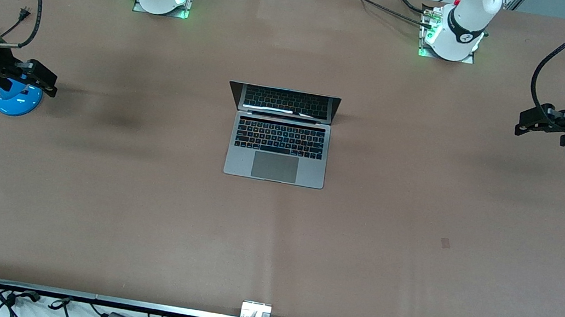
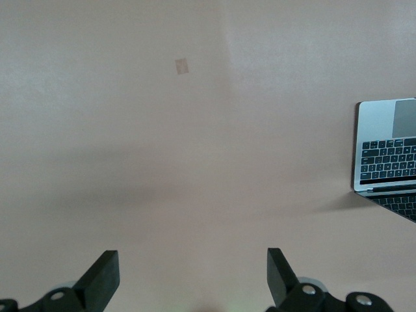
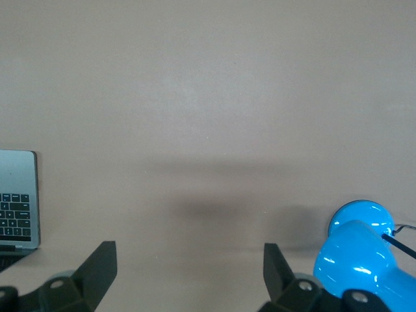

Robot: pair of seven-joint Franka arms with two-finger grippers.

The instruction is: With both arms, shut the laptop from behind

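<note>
The laptop [image 1: 277, 147] lies open in the middle of the table, silver-grey with a black keyboard and its dark screen raised toward the arms' bases. Its edge also shows in the left wrist view [image 2: 387, 153] and in the right wrist view [image 3: 18, 195]. My left gripper [image 1: 521, 124] hangs over the table's left-arm end, far from the laptop, open and empty [image 2: 193, 273]. My right gripper [image 1: 50, 83] hangs over the right-arm end, also open and empty [image 3: 190, 270].
A glossy blue rounded object [image 1: 19, 98] sits under the right gripper, seen close in the right wrist view [image 3: 361, 250]. A small tape patch [image 1: 446, 243] marks the brown table [image 1: 270, 245]. Cables lie along the table's front edge.
</note>
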